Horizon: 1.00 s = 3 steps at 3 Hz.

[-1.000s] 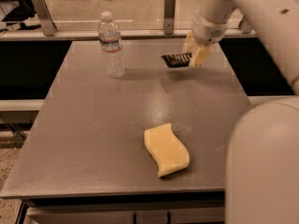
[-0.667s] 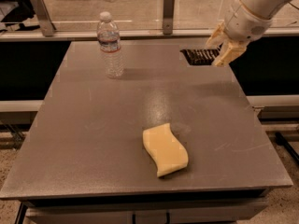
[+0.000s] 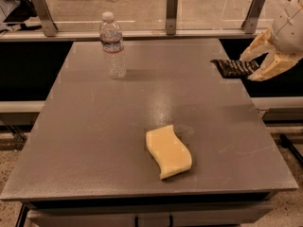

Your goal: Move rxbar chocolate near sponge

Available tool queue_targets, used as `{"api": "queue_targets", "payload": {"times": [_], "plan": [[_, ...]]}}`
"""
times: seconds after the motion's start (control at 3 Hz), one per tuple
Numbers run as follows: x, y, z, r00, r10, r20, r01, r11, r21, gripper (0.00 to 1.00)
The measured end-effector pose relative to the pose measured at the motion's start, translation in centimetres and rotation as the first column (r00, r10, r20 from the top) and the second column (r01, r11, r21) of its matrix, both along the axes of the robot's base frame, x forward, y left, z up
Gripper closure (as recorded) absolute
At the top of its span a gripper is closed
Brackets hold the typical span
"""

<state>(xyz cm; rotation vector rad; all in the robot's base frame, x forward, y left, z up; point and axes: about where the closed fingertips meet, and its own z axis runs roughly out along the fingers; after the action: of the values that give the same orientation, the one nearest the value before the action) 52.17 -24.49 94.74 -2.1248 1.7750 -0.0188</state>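
Observation:
The rxbar chocolate (image 3: 229,67), a flat black bar with white lettering, is at the far right edge of the grey table (image 3: 85,136), with its right end reaching past the edge. My gripper (image 3: 246,69) comes in from the right, and its two pale fingers (image 3: 258,46) close over the bar's right end from either side. The sponge (image 3: 168,151), a pale yellow foam block with wavy sides, lies flat near the front middle of the table, well apart from the bar and the gripper.
A clear water bottle (image 3: 113,46) with a white cap stands upright at the table's far left. A rail with metal posts (image 3: 171,11) runs behind the table. The table's right edge (image 3: 258,117) drops to the floor.
The gripper has carried the bar to the right, from the far middle of the table out to its right edge. The sponge and the bottle have not moved.

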Motion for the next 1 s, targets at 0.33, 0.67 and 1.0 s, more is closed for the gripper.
{"api": "queue_targets", "payload": {"times": [0.33,0.67,1.0], "plan": [[-1.6,1.5,-0.7,0.999,0.041,0.016,-0.041,0.999,-0.017,1.0],[-5.2,5.3,-0.7,0.9842,0.146,0.1,-0.141,0.989,-0.054,1.0],[-8.9,8.5,-2.7,0.9642,0.236,0.12,-0.225,0.969,-0.099,1.0]]}}
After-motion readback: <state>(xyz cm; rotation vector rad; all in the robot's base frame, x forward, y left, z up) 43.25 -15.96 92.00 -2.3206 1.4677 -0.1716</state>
